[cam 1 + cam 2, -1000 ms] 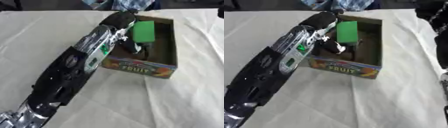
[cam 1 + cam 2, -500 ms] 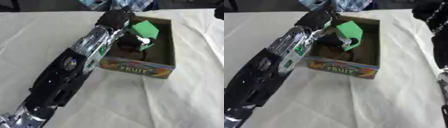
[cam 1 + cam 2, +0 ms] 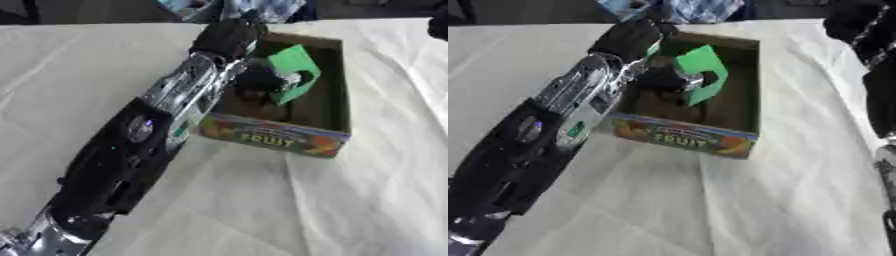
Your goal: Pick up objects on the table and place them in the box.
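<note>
Left hand (image 3: 259,80) inside the box (image 3: 337,90), fingers opening to let go of a tilted green object (image 3: 293,65)

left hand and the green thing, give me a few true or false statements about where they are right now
1. The left hand is over the inside of the box. True.
2. The green thing lies on the table beside the box. False: it is at the left hand, above the inside of the box.
3. The box stands open at the top. True.
4. The word on the front of the box reads MILK. False: it reads FRUIT.
5. The left arm comes in from the view's right side. False: it comes up from the lower left.
</note>
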You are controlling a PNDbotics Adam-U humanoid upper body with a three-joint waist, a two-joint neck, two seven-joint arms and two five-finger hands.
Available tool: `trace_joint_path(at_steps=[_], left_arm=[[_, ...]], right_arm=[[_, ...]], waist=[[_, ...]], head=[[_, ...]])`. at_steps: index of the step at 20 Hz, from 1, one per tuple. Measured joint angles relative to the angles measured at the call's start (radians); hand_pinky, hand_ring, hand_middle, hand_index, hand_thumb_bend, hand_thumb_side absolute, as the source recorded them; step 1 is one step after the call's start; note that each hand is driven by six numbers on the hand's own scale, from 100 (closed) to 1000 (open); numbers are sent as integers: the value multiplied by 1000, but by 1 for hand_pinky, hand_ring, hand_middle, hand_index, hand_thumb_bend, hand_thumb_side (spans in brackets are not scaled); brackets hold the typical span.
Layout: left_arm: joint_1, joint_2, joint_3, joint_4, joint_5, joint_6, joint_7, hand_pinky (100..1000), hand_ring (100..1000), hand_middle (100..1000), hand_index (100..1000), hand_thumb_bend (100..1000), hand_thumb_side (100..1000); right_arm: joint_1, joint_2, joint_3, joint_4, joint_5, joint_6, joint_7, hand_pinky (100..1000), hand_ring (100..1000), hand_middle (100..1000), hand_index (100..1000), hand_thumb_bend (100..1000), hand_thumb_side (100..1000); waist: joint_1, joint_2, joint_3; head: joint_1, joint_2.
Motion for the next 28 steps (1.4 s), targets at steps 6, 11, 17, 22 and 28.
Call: trace_joint_path(at_steps=[6, 11, 17, 22, 28], left_arm=[[6, 12, 6, -59, 22, 12, 39, 644, 860, 1000, 900, 577, 1000], [-20, 35, 36, -108, 48, 22, 66, 595, 812, 1000, 843, 252, 998], [18, 120, 153, -230, 120, 1, 140, 555, 785, 1000, 814, 225, 1000], [111, 180, 261, -339, 187, -32, 208, 541, 770, 1000, 803, 176, 1000], [211, 223, 361, -472, 267, -50, 289, 536, 763, 1000, 793, 263, 971]], right_arm=[[0, 0, 0, 0, 0, 0, 0, 805, 741, 664, 975, 393, 1000], [8, 0, -2, 0, 0, -5, -6, 805, 742, 667, 972, 394, 1000], [8, -2, -7, 0, -3, -16, -18, 806, 743, 668, 970, 395, 1000], [8, -7, -7, 0, -5, -22, -23, 805, 743, 669, 968, 402, 1000], [8, -10, -8, 0, -6, -47, -35, 805, 745, 671, 958, 390, 1000]], waist=[[0, 0, 2], [-6, -7, 22], [-4, -12, 40], [-6, -12, 53], [-16, -11, 70]], head=[[-2, -7], [-24, -7], [-49, 1], [-50, 1], [-51, 1]])
